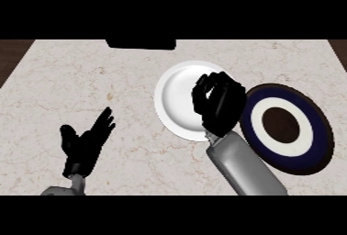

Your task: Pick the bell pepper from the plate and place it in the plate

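Our right hand (218, 103) hung over the white plate (175, 98), fingers curled, perhaps around the bell pepper, which we could not see. We judged it light, smooth, best gripped across its body. Left hand (86, 140) rested, fingers spread.

Bench (102, 78) pale veined marble look, white plate (175, 98) smooth glossy ceramic, navy-ringed plate (313, 124) smooth glaze, right forearm (245, 170) grey satin metal, hands matt black
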Robot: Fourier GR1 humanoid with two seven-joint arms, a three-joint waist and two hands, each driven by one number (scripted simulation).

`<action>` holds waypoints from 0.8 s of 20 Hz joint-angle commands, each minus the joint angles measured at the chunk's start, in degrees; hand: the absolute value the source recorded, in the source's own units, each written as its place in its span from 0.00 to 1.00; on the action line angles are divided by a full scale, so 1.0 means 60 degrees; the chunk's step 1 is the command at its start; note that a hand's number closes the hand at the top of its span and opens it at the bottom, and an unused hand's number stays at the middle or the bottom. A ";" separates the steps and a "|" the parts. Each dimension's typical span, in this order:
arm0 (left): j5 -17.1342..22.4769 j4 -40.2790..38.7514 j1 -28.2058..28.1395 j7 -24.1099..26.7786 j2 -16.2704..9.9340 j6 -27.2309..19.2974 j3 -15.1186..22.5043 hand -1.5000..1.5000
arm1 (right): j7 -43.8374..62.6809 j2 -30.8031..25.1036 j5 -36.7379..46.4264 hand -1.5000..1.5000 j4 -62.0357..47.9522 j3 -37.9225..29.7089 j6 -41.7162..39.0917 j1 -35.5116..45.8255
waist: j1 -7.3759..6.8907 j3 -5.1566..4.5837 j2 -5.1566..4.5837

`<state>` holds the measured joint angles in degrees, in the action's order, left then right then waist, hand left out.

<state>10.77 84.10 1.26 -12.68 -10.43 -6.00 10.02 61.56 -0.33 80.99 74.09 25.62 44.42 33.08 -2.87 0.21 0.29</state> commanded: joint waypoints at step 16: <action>-0.0238 0.0261 -0.0150 -0.0286 0.0177 -0.0181 0.0069 0.50 | 0.0842 0.0052 -0.1063 0.00 -0.4353 -0.2076 0.1161 0.0887 | 0.0092 -0.0016 -0.0199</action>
<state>10.28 85.79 0.21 -12.57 -10.08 -6.19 9.26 63.56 -0.32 80.86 54.18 15.57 52.70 39.50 -2.13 0.33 -0.40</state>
